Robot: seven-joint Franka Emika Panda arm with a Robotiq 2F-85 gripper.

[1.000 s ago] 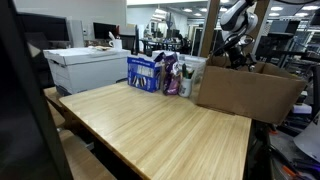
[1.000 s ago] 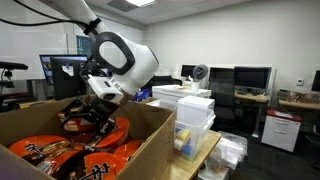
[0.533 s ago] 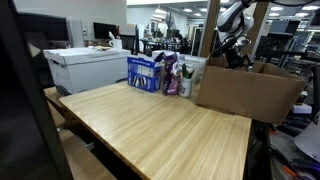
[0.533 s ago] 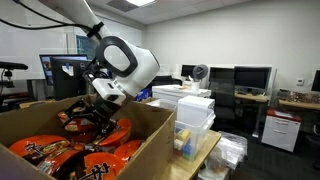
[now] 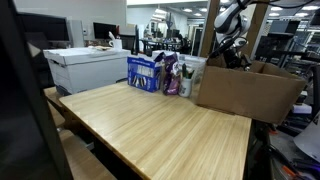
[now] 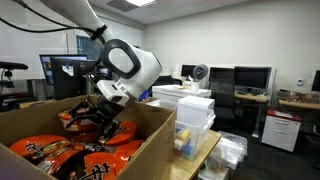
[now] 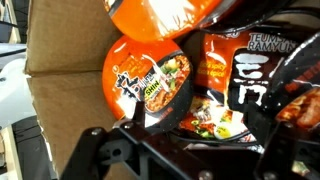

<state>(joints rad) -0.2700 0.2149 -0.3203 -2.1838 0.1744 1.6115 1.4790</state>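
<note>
Wrist view shows the claw [image 7: 190, 140] over ramen bowls [image 7: 148, 82]; it is fully open.

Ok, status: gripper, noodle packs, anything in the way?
Gripper low inside cardboard box, jaws open. Over orange noodle packs, nothing gripped. Walls close around.
</note>
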